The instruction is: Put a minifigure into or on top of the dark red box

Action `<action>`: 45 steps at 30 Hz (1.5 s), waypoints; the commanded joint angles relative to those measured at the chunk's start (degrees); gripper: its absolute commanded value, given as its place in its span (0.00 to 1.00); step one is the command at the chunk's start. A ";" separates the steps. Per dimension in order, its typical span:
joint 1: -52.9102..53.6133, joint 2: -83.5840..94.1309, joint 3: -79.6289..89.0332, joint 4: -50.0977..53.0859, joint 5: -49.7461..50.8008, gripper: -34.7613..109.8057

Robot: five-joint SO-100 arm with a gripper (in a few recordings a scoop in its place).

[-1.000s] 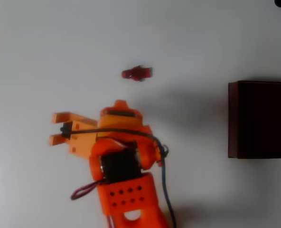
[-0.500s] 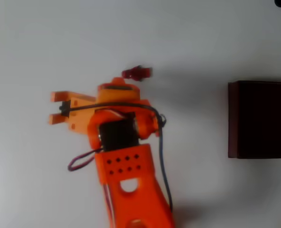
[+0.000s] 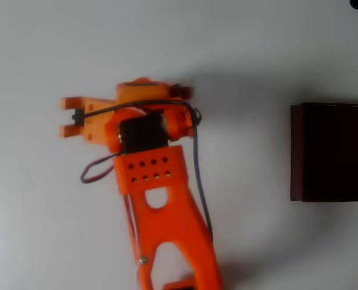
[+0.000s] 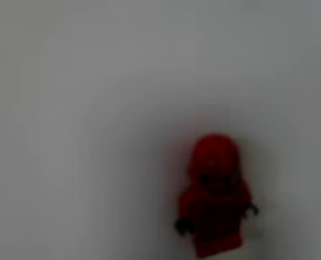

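Plain white worktop (image 3: 276, 48) all round, nothing on it but the job's two things and the orange arm (image 3: 161, 199). The dark red box (image 3: 331, 151) sits at the right edge of the overhead view, open side up, dark inside, well apart from the action.

The arm has swung up the picture since a second ago: then its wrist sat clearly below the minifigure, half a second ago it was just under it, and now the wrist covers it almost entirely. Only a sliver of the minifigure (image 3: 182, 92) peeks out at the wrist's upper right corner, far to the left of the box. In the wrist view the minifigure (image 4: 214, 197) lies flat on the worktop, round head up the picture, blurred and close, low and right of centre.

The end effector (image 3: 70, 116) points nearly straight down, its fingers hidden under the wrist; it is partly open and is holding nothing.

By my reading this is the approach: nothing grasped yet, the box untouched.
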 commanded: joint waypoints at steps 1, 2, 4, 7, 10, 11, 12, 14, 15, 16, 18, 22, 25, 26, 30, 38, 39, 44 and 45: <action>0.62 -0.62 -3.08 0.00 -0.88 0.38; 0.79 -1.23 -3.34 -0.44 -1.05 0.38; 0.88 -3.08 -4.66 -0.70 -1.67 0.38; 1.49 -7.21 -8.61 0.53 -2.37 0.38; 2.29 -10.11 -10.90 1.05 -2.90 0.38; 2.55 -10.72 -11.25 0.97 -3.08 0.38; 2.72 -11.16 -11.51 0.88 -3.34 0.38; 3.08 -12.22 -12.04 0.88 -3.52 0.38; 3.34 -12.48 -12.04 0.88 -3.52 0.38; 3.60 -12.74 -11.87 0.88 -3.52 0.38; 4.04 -13.18 -11.34 0.79 -3.78 0.38; 4.13 -13.45 -11.07 1.05 -4.31 0.38; 3.60 -13.89 -12.74 1.85 -4.04 0.38; 3.34 -14.24 -13.54 2.29 -3.96 0.38; 2.72 -16.52 -15.73 3.08 -3.78 0.38; 2.55 -19.07 -18.81 4.92 -3.69 0.38; 2.72 -19.07 -18.81 5.19 -3.78 0.38; 3.69 -18.90 -18.19 5.45 -4.75 0.38; 3.78 -18.90 -17.84 5.27 -5.01 0.38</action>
